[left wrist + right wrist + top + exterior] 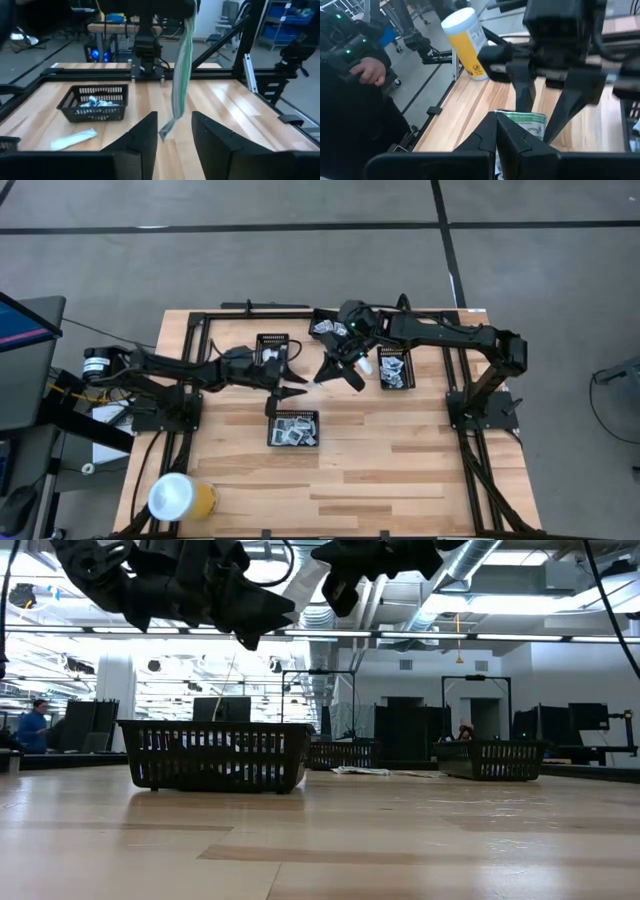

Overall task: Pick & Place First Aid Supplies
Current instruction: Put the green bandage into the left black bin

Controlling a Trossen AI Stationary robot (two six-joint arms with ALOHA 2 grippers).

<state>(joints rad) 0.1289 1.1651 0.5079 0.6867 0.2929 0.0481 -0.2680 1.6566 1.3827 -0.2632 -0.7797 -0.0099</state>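
High view shows both arms meeting above the table's middle. The right gripper is closed on a pale green-white strip, which hangs in the air. The left gripper is open, its 2 fingers on either side of the strip's lower end. Other packets lie in 4 black mesh trays.
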